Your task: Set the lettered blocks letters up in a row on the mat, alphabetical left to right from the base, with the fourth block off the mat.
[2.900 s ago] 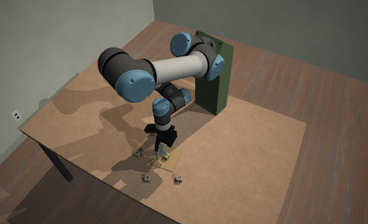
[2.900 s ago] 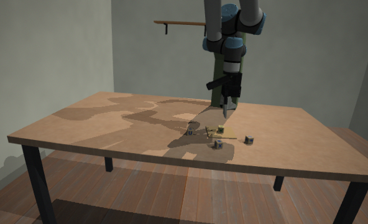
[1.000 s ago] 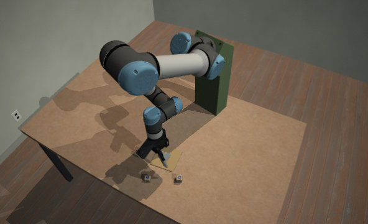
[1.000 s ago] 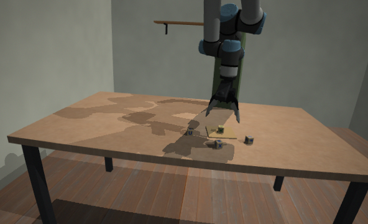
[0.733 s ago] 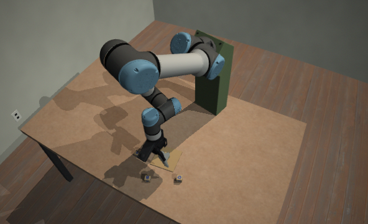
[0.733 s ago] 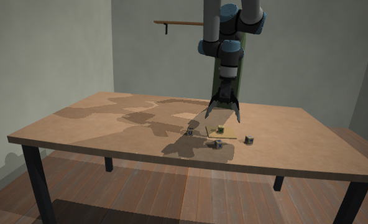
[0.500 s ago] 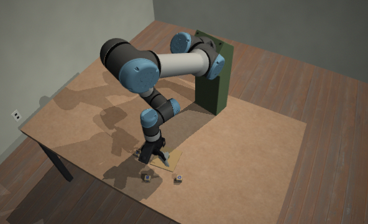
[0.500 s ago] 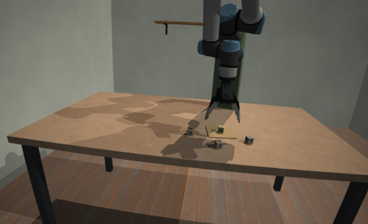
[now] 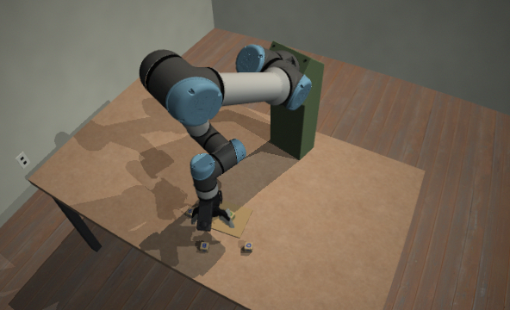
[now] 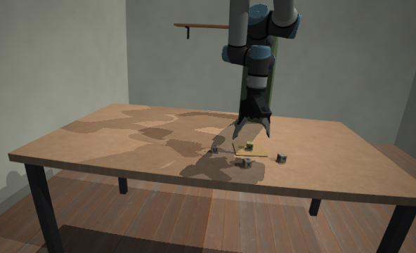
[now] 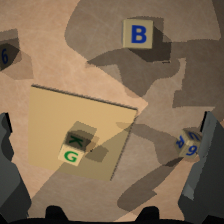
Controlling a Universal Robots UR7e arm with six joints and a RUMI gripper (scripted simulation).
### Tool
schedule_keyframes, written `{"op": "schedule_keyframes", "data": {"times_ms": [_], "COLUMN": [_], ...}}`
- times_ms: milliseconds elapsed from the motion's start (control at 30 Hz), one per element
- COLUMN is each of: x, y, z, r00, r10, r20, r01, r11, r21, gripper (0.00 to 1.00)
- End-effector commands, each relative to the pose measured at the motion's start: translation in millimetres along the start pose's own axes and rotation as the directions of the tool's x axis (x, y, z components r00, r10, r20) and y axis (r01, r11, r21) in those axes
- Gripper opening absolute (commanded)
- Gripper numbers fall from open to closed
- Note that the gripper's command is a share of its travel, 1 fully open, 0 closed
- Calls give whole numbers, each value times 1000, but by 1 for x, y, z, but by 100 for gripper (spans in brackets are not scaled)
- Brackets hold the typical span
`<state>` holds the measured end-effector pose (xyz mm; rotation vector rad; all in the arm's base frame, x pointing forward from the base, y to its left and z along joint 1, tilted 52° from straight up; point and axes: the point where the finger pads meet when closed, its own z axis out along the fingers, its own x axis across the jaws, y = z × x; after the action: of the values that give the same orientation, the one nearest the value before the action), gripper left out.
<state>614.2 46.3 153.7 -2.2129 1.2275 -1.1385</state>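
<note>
A tan mat [image 11: 80, 132] lies on the table; it also shows in the top and exterior views [image 9: 233, 221] [image 10: 251, 150]. A block with a green G on top [image 11: 70, 156] [image 10: 250, 145] sits on the mat near one edge [image 9: 230, 213]. A block with a blue B on top [image 11: 137, 34] [image 9: 204, 245] [image 10: 247, 162] lies off the mat. A block with blue marks [image 11: 189, 142] lies off the mat, close below my right finger [image 10: 214, 149] [image 9: 189, 211]. A fourth block [image 11: 5, 55] is cut off at the wrist view's left edge [image 9: 247, 246] [image 10: 282, 157]. My gripper [image 10: 251, 134] [image 11: 105, 114] hangs open and empty above the mat.
The arm's green mounting post [image 9: 295, 108] stands at the back of the table. The table's front edge [image 10: 208, 183] runs a short way beyond the two front blocks. The arm's shadow covers the area around the mat.
</note>
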Motion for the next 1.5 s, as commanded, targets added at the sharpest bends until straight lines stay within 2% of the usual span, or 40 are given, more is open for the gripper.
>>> {"op": "schedule_keyframes", "data": {"times_ms": [0, 300, 367, 433, 867, 933, 1433, 1467], "x": [2, 5, 5, 7, 12, 12, 20, 20], "y": [-6, -14, -14, -17, -27, -27, -38, -38], "z": [0, -1, -1, -1, -3, -3, -7, -7], "r00": [990, 939, 939, 907, 742, 742, 439, 439], "r10": [-139, -344, -344, -421, -670, -670, -898, -898], "r20": [4, 3, 3, 3, 1, 1, 0, 0], "r01": [139, 344, 344, 421, 670, 670, 898, 898], "r11": [990, 939, 939, 907, 742, 742, 439, 439], "r21": [1, 1, 1, 2, 2, 2, 2, 2], "gripper": [100, 100, 100, 100, 100, 100, 100, 100]}}
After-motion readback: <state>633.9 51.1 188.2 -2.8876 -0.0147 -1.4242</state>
